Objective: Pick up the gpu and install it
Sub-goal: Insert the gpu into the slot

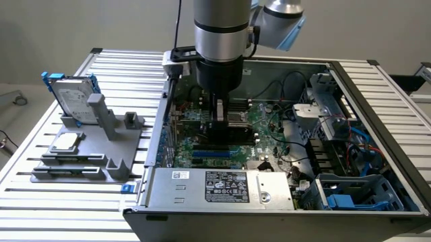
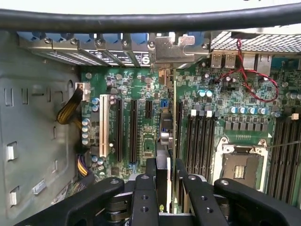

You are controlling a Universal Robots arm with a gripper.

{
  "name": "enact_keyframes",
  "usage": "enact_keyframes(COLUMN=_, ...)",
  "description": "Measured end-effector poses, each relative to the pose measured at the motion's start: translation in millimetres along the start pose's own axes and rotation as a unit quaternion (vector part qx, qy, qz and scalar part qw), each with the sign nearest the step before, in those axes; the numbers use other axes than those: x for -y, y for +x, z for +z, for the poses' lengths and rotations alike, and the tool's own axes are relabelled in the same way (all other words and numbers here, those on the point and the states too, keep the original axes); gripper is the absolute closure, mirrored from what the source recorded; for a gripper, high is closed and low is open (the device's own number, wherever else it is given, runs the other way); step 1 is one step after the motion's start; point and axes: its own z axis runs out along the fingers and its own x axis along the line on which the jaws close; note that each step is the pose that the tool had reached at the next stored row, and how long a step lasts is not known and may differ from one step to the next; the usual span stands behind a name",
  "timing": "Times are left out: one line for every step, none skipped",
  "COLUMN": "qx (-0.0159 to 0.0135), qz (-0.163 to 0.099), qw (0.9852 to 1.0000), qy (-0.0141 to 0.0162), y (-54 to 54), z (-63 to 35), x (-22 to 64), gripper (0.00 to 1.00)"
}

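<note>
Edgewise, the gpu (image 2: 165,132) sits clamped in the hand (image 2: 166,165).

The gripper (image 2: 165,181) clamps the gpu (image 2: 164,127), which stands on edge over the motherboard (image 2: 143,141), beside the long black slots (image 2: 133,127). Its silver bracket (image 2: 171,47) faces the case's rear wall.

We see a plain grey wall (image 1: 81,25) behind a big table (image 1: 40,201) made of shiny metal strips. At the exterior view's left we see a bit of pale floor (image 1: 17,118), and the light is soft.
</note>
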Motion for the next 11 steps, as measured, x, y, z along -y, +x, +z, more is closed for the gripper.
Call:
enact_keyframes(qx=0.0000, qz=0.000, qw=1.0000, qy=0.0001, y=0.1, z=1.7, x=-0.3, gripper=0.73)
enact_keyframes(qx=0.0000, qz=0.000, qw=1.0000, qy=0.0002, y=0.2, z=3.5, x=-0.4, gripper=0.73)
enact_keyframes(qx=0.0001, qz=0.000, qw=1.0000, qy=0.0002, y=0.4, z=5.3, x=-0.6, gripper=0.73)
enact_keyframes(qx=0.0002, qz=0.000, qw=1.0000, qy=0.0002, y=0.7, z=7.3, x=-0.8, gripper=0.73)
enact_keyframes(qx=0.0003, qz=0.000, qw=1.0000, qy=0.0002, y=1.1, z=9.1, x=-0.9, gripper=0.73)
enact_keyframes(qx=0.0004, qz=0.000, qw=1.0000, qy=0.0002, y=1.4, z=10.9, x=-1.0, gripper=0.73)
enact_keyframes(qx=0.0006, qz=0.000, qw=1.0000, qy=0.0002, y=1.6, z=12.7, x=-1.1, gripper=0.73)
enact_keyframes(qx=0.0007, qz=0.000, qw=1.0000, qy=0.0002, y=2.0, z=14.5, x=-1.2, gripper=0.73)
enact_keyframes(qx=0.0009, qz=0.000, qw=1.0000, qy=0.0002, y=2.2, z=16.3, x=-1.3, gripper=0.73)
enact_keyframes(qx=0.0010, qz=0.000, qw=1.0000, qy=0.0002, y=2.4, z=18.0, x=-1.5, gripper=0.73)
enact_keyframes(qx=0.0011, qz=0.000, qw=1.0000, qy=0.0002, y=2.6, z=19.5, x=-1.6, gripper=0.73)
